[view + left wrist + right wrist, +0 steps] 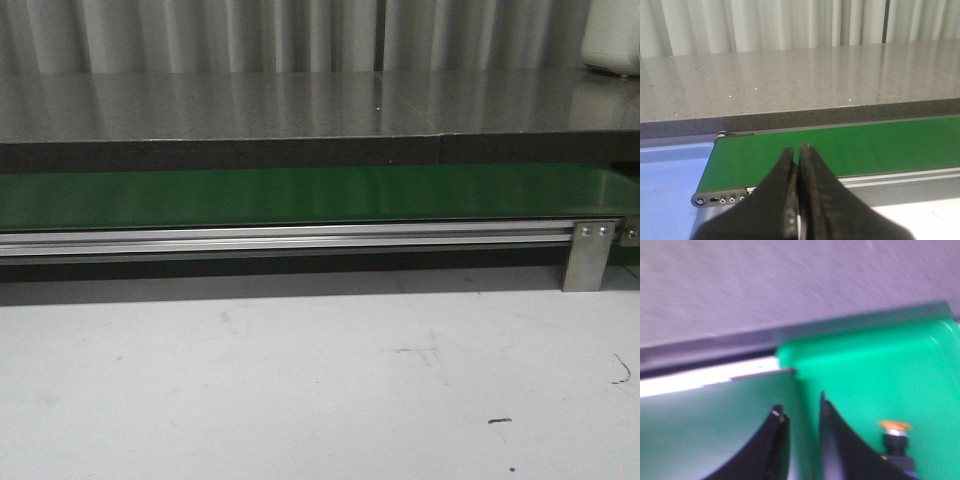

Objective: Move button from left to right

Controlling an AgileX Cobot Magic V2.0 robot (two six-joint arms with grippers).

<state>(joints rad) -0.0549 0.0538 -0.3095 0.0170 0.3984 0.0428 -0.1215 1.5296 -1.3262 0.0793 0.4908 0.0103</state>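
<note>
Button point(895, 436) in green bin just beside right end effector point(802, 415), fingers narrowly apart, empty.

Left gripper point(798, 150): two matte black fingers point(777, 200), broad at the base, tapering to narrow blunt tips; surface slightly grainy, pale scuffing along the inner edges.

Right gripper point(801, 407): same black tapered fingers point(840, 445), blurred; small pale fleck near one tip, tiny orange specks on the other.
</note>
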